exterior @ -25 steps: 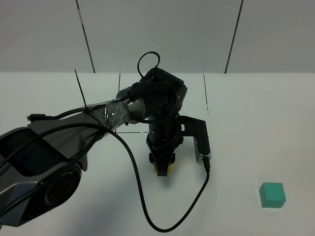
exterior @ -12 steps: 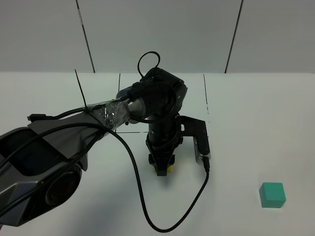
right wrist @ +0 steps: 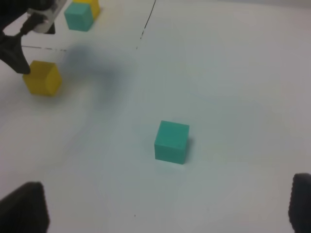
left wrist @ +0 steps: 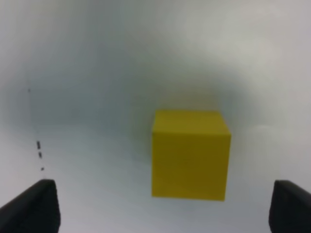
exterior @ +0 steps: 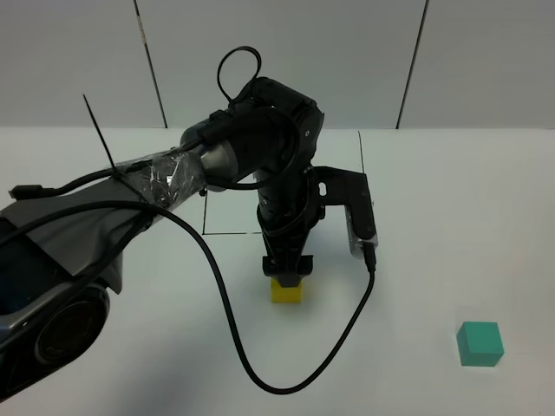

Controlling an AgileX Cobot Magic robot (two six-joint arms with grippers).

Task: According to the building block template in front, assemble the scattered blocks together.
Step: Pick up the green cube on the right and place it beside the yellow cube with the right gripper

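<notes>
White table (exterior: 460, 217) marked with thin black lines fills the high view. The left arm (exterior: 156, 178) reaches in from the near left, bends over mid-table and turns its wrist straight down. The left gripper (exterior: 287, 274) hangs directly over the yellow cube (exterior: 287, 291); its tips are clear above the cube's top. The teal cube (exterior: 480, 343) sits well apart, toward the near right.

From the left wrist, the two dark fingertips (left wrist: 34, 206) stand wide apart and hold nothing. The yellow cube lies on the table ahead, between their lines, untouched.

From the right wrist, the right gripper (right wrist: 160, 208) is likewise spread wide and empty, the teal cube lying ahead, clear of both fingers. Farther off, the yellow cube sits just beside the left gripper's tip, and the template (right wrist: 81, 12), small yellow and teal cubes joined, stands beyond.
</notes>
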